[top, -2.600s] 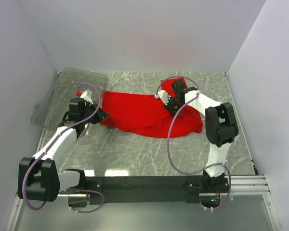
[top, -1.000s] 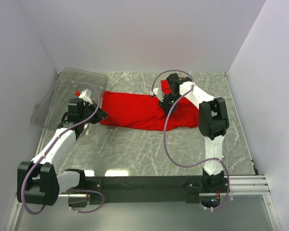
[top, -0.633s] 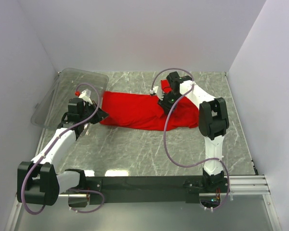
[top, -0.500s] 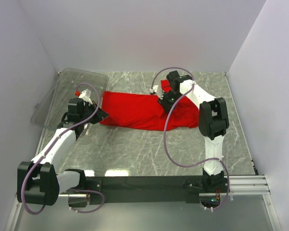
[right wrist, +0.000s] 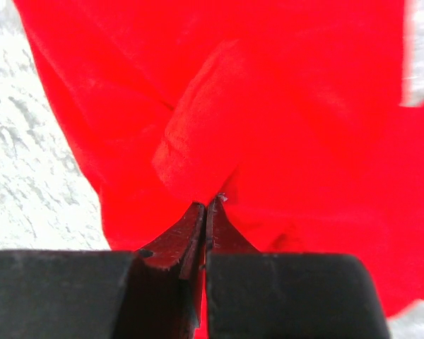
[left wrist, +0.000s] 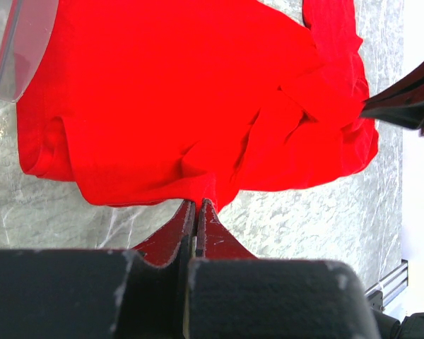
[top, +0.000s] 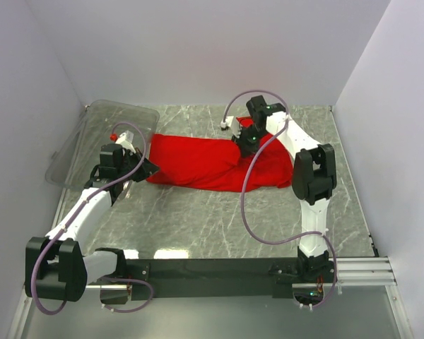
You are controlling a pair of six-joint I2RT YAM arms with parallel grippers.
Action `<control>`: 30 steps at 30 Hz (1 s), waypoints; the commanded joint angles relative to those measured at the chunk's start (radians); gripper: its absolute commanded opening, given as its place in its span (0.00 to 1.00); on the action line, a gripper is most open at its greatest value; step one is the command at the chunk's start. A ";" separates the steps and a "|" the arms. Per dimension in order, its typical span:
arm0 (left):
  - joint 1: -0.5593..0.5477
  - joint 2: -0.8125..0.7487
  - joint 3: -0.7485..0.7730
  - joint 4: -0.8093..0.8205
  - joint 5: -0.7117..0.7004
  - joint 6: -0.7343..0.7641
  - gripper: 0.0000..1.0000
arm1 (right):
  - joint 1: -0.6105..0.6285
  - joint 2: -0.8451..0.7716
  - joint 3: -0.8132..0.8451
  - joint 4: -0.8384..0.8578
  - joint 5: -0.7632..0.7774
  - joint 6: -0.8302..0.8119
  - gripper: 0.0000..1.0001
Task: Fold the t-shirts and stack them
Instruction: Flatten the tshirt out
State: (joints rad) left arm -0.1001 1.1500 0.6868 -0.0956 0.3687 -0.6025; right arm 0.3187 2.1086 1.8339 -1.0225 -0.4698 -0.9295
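Jaws of right arm newly tight on t-shirt fold.

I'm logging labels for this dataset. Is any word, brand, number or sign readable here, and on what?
None. The red t-shirt is plain, and the clear bin and the table show no readable lettering in any view.

Overhead camera and both close wrist cameras share the t-shirt
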 commanded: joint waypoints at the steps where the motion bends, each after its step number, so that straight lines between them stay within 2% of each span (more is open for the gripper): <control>1: 0.000 0.005 0.016 0.017 0.007 0.017 0.01 | -0.018 -0.033 0.117 -0.043 -0.032 0.001 0.00; 6: 0.000 0.007 0.011 0.023 0.009 0.012 0.01 | -0.017 0.001 0.176 -0.102 -0.038 -0.022 0.04; 11: 0.000 0.004 0.016 0.020 0.006 0.013 0.01 | -0.015 0.027 0.188 -0.100 -0.046 -0.016 0.00; 14: 0.000 0.007 0.017 0.013 0.007 0.018 0.01 | -0.017 0.014 0.163 0.043 0.063 0.055 0.00; 16: 0.000 0.010 0.020 0.010 0.009 0.020 0.01 | -0.017 0.002 0.142 0.224 0.155 0.145 0.00; 20: 0.000 0.011 0.030 0.005 0.007 0.023 0.01 | -0.017 0.022 0.183 0.510 0.466 0.331 0.00; 21: 0.000 0.013 0.031 0.002 0.006 0.023 0.01 | -0.012 0.037 0.194 0.585 0.503 0.371 0.01; 22: 0.000 0.011 0.033 0.002 0.006 0.023 0.01 | -0.009 0.050 0.224 0.599 0.528 0.376 0.15; 24: 0.000 0.008 0.031 0.005 0.001 0.020 0.01 | 0.002 0.085 0.267 0.564 0.531 0.376 0.54; 26: 0.000 0.007 0.025 0.010 -0.001 0.015 0.01 | 0.003 0.091 0.301 0.527 0.494 0.389 0.64; 30: 0.000 0.001 0.016 0.014 -0.002 0.010 0.01 | -0.006 0.012 0.197 0.478 0.412 0.377 0.70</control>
State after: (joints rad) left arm -0.1001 1.1614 0.6868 -0.0956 0.3683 -0.6022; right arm 0.3099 2.1811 2.0731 -0.5331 -0.0319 -0.5762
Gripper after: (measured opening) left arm 0.023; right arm 0.692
